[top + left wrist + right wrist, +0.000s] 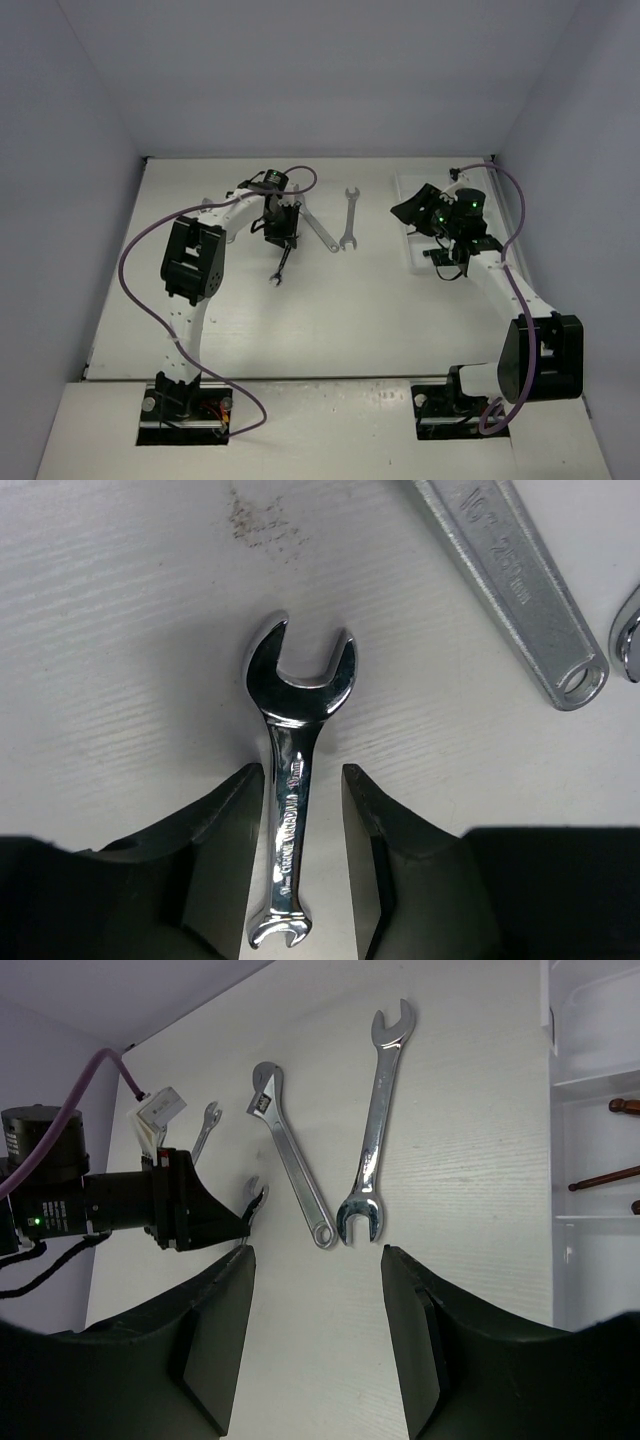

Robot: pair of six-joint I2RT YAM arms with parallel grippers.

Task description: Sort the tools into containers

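My left gripper (303,772) (282,250) is open and low on the table, its fingers on either side of a small silver open-end wrench (290,810) (277,273). The left finger (235,830) touches the wrench's shaft and a gap shows at the right finger. A silver adjustable wrench (318,228) (295,1165) and a long open-end wrench (350,218) (375,1125) lie side by side mid-table. My right gripper (315,1290) (408,212) is open and empty, held above the left edge of the white tray (590,1085). Brown hex keys (605,1177) lie in the tray.
Another small wrench (207,1125) lies at the far left behind the left arm. The adjustable wrench's handle end (520,580) lies just right of the left gripper. The tray (412,245) is largely hidden under the right arm. White walls enclose the table.
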